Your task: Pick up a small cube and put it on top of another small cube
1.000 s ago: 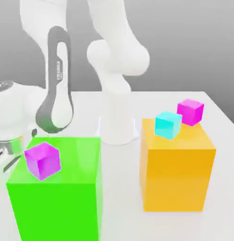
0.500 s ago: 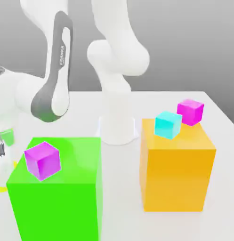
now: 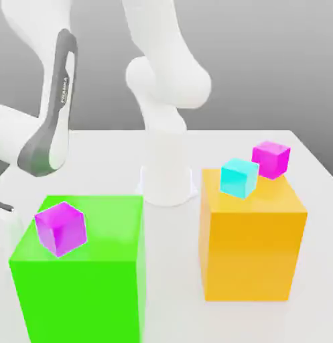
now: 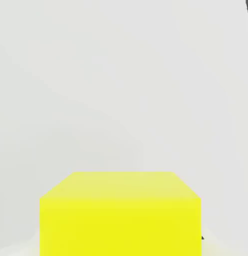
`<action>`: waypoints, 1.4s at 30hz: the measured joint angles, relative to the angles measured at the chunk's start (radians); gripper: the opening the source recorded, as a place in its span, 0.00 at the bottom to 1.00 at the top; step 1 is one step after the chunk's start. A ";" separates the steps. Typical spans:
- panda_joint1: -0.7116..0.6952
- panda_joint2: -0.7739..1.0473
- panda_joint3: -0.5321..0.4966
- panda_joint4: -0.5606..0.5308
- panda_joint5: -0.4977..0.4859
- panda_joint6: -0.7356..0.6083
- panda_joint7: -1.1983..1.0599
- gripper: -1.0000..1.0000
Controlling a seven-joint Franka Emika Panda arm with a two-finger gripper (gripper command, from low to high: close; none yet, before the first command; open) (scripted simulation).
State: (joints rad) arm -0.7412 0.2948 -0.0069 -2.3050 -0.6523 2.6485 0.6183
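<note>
Cube: small glossy bright yellow cube (image 4: 121, 215) sat low in the hand view.
Gripper: clamped on that cube.

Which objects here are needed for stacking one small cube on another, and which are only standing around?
For the job:
- yellow cube, close before the hand camera
- purple cube on the green block, cyan cube on the orange block, magenta cube: possible bases

Just standing there:
- large green block
- large orange block
- white table
</note>
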 joint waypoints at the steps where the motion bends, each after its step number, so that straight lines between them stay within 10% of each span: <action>1: 0.029 -0.005 0.011 0.032 -0.040 -0.034 -0.028 0.00; 11: 0.314 -0.091 0.156 0.301 -0.295 -0.391 -0.227 0.00; 42: 0.609 -0.803 0.369 -0.165 0.670 -0.692 1.241 0.00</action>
State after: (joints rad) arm -0.1318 -0.5084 0.3625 -2.4703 0.0173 1.9566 1.8590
